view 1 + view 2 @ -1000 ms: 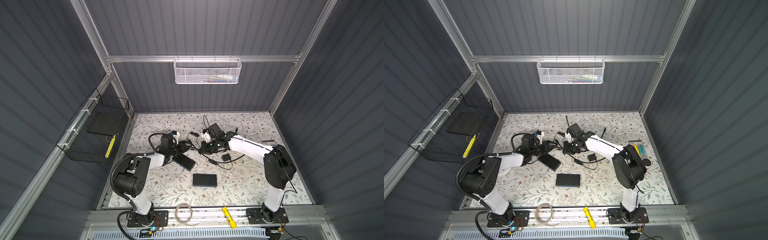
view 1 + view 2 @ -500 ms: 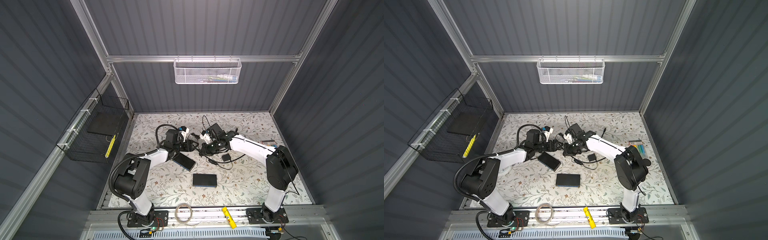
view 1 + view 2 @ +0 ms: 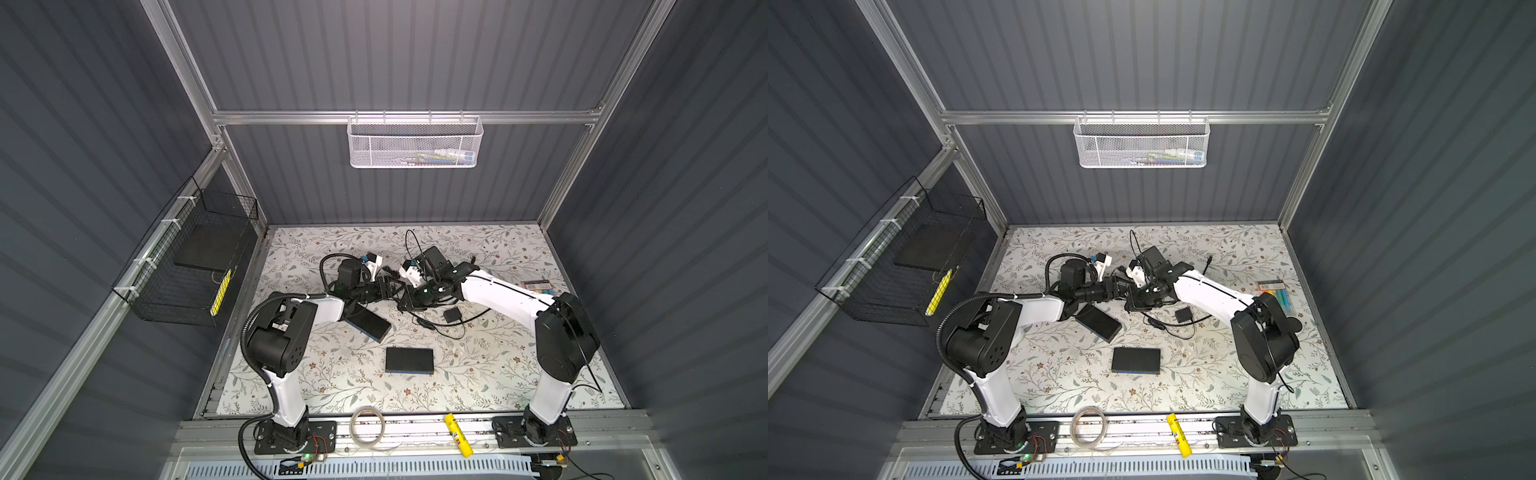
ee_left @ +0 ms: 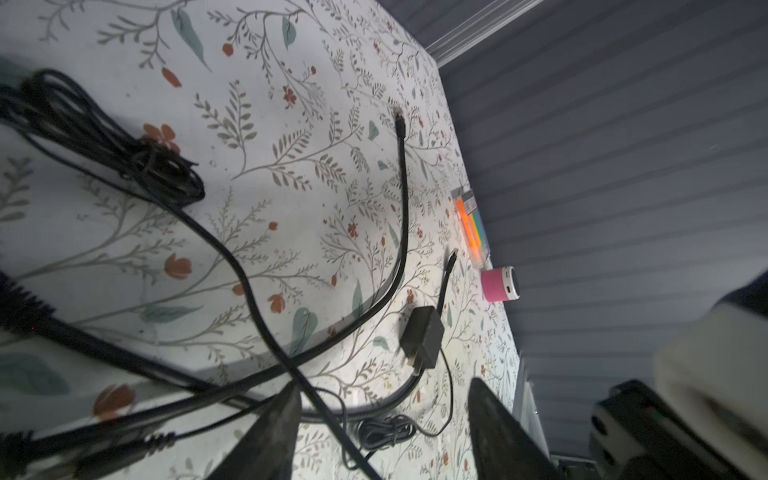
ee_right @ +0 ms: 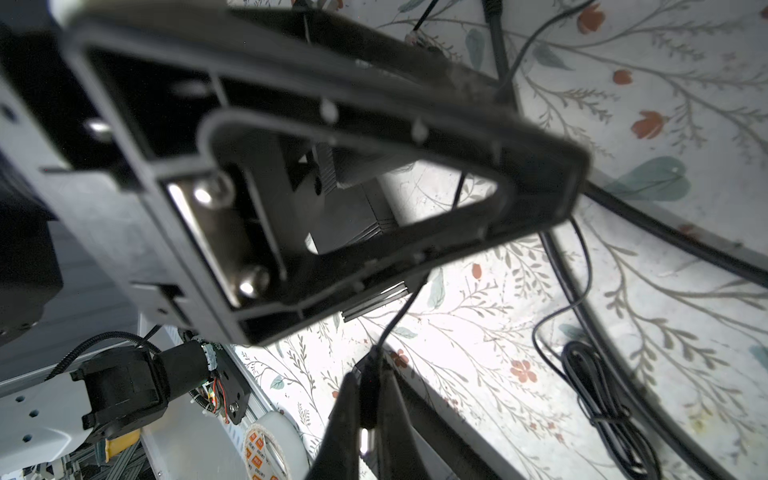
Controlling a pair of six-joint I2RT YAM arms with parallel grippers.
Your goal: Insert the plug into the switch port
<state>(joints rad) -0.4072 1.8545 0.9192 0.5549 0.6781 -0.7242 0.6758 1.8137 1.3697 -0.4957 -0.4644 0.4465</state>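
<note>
In both top views the arms meet over the middle of the mat (image 3: pixel 498 365): the left gripper (image 3: pixel 388 289) sits just beside the right gripper (image 3: pixel 411 297). The switch (image 3: pixel 370 325) lies flat in front of them, on the left arm's side, its long axis slanted (a second black box (image 3: pixel 409 360) like it sits nearer the front).

In the left wrist view the left gripper (image 4: pixel 382 384) has its fingers well apart, the plug's thin lead between them; a power adapter (image 4: pixel 422 338) and loose black cable (image 4: pixel 403 187) lie beyond.

In the right wrist view the right gripper (image 5: pixel 368 374) is pinched tight on the plug (image 5: pixel 365 415), its thin lead running out past the fingertips. The plug lies along the fingers, and a metal glint nearer the wrist suggests its tip faces the palm; we judge it needs re-gripping before it can go into the switch.
</note>
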